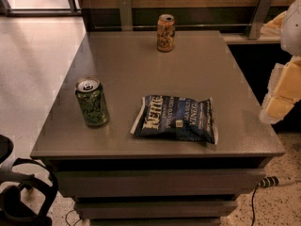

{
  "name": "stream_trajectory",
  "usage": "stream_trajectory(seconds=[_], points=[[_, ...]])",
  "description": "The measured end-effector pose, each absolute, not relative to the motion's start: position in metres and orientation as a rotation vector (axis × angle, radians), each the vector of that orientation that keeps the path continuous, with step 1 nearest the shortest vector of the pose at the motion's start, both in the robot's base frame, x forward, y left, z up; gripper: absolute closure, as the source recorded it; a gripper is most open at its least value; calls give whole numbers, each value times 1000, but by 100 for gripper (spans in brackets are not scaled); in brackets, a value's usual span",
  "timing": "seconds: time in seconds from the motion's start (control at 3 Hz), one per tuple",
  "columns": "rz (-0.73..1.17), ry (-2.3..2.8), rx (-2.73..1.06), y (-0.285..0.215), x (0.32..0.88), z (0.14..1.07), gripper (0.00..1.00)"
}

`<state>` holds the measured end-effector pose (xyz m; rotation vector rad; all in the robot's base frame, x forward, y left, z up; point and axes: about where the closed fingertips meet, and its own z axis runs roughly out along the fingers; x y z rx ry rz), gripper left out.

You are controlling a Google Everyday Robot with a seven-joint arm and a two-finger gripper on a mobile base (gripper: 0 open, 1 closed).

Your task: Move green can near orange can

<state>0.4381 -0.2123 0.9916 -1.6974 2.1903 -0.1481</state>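
Note:
The green can (92, 102) stands upright near the front left of the grey table (141, 65). It is green with a dark scribbled pattern and a silver top. The orange can (165, 32) stands upright at the back middle of the table, far from the green can. White and yellow parts of my arm (283, 91) and gripper show at the right edge, beside and off the table. The gripper itself is in view and open, and nothing holds either can.
A blue chip bag (176, 118) lies flat at the front middle of the table, right of the green can. A dark curved object (26, 192) sits low on the floor at the bottom left. A wall rail with metal brackets (125, 12) runs behind the table.

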Motion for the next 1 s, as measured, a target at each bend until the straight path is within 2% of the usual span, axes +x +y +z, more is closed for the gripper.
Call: stream_trajectory(seconds=[0.33,1.0], points=[[-148,2190,-1697,-212,438,992,0],[62,1991,-1604,-196,444,988,0]])
